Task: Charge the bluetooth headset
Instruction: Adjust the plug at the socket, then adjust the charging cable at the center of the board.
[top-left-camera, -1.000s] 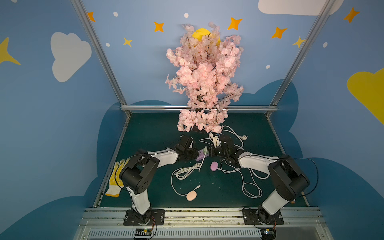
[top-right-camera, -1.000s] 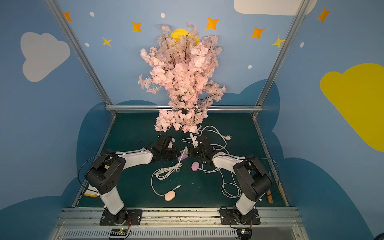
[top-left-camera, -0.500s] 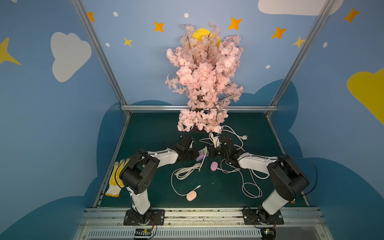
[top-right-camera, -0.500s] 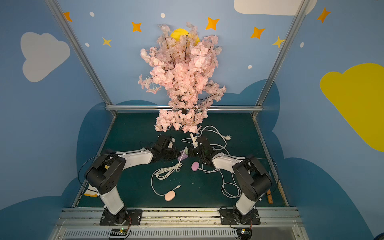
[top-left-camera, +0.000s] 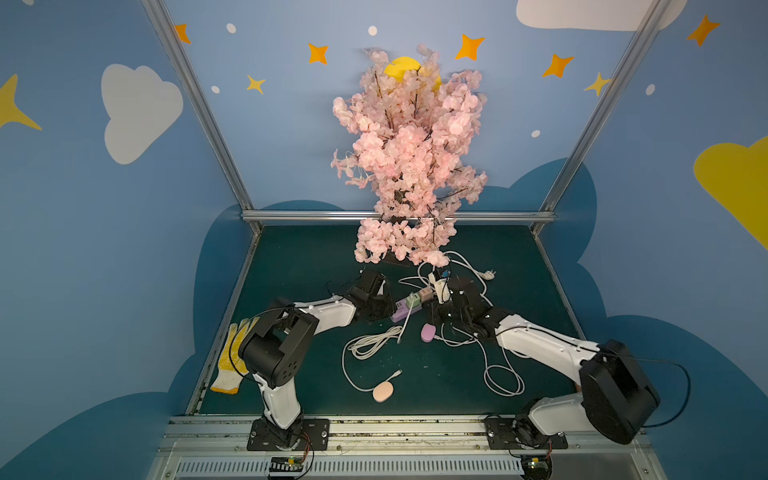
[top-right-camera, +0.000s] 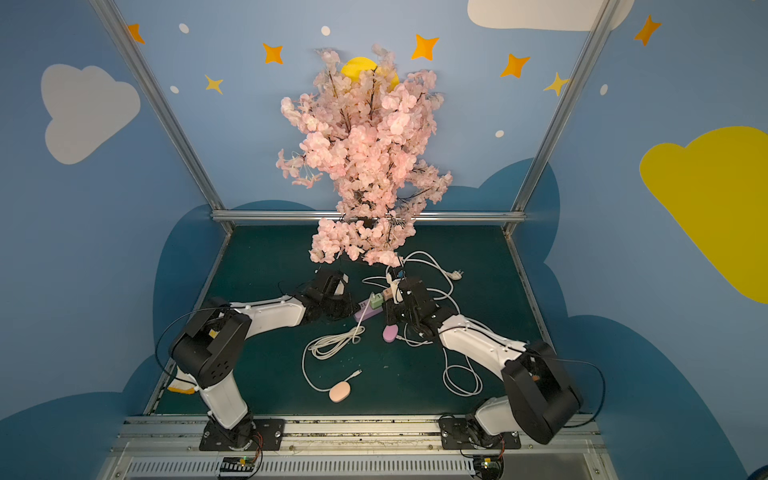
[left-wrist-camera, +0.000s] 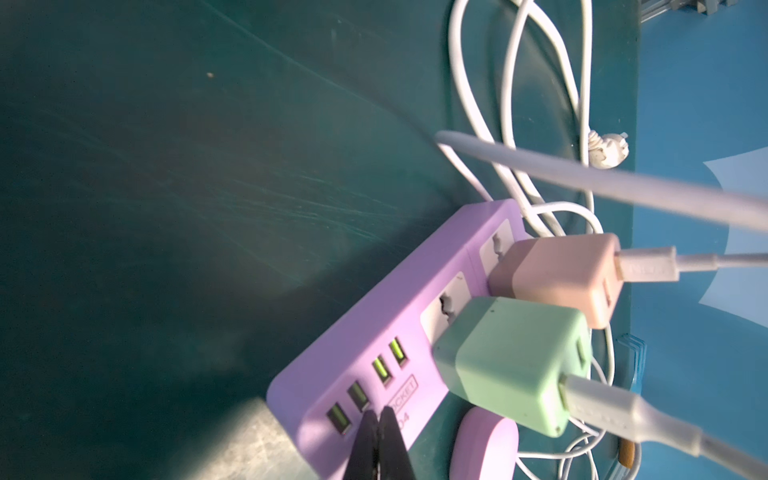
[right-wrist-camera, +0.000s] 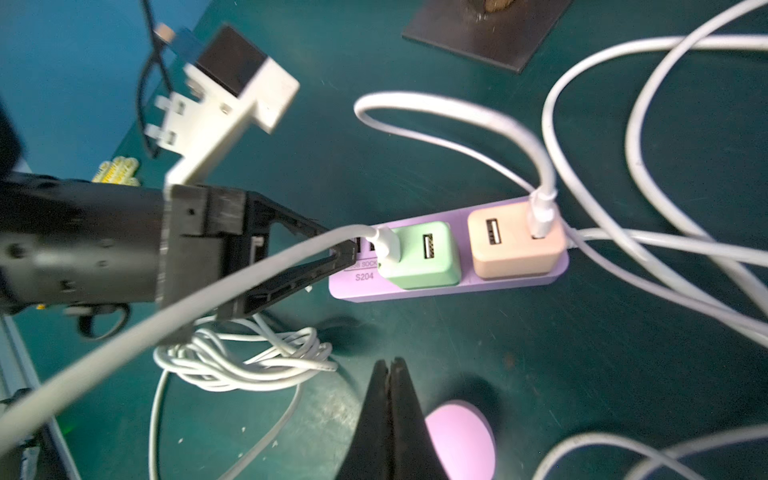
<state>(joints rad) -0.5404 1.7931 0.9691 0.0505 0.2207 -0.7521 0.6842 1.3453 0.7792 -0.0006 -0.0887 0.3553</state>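
Left gripper (left-wrist-camera: 377, 412) is pinched shut on nothing, tips parked on the USB end of the lilac power strip (left-wrist-camera: 374, 316). Right gripper (right-wrist-camera: 388, 368) is clamped empty too, hanging just at 12 o'clock of the lilac headset case (right-wrist-camera: 461, 436), which lies flat on the green mat (top-left-camera: 311, 270), roughly 5 o'clock from the strip. Versus a second back, honestly only the right arm has shifted, its elbow swinging out to the front right. My guess is the right is repositioning with the left bracing the strip, and I can't tell if the case's cable is seated. Stuff-wise, the strip is smooth matte plastic, and the mint charger (left-wrist-camera: 511, 361) and peach charger (left-wrist-camera: 552, 278) are rounded cubes. The white cables (top-left-camera: 372, 345) look glossy and floppy, and the case is a pebble-smooth oval.
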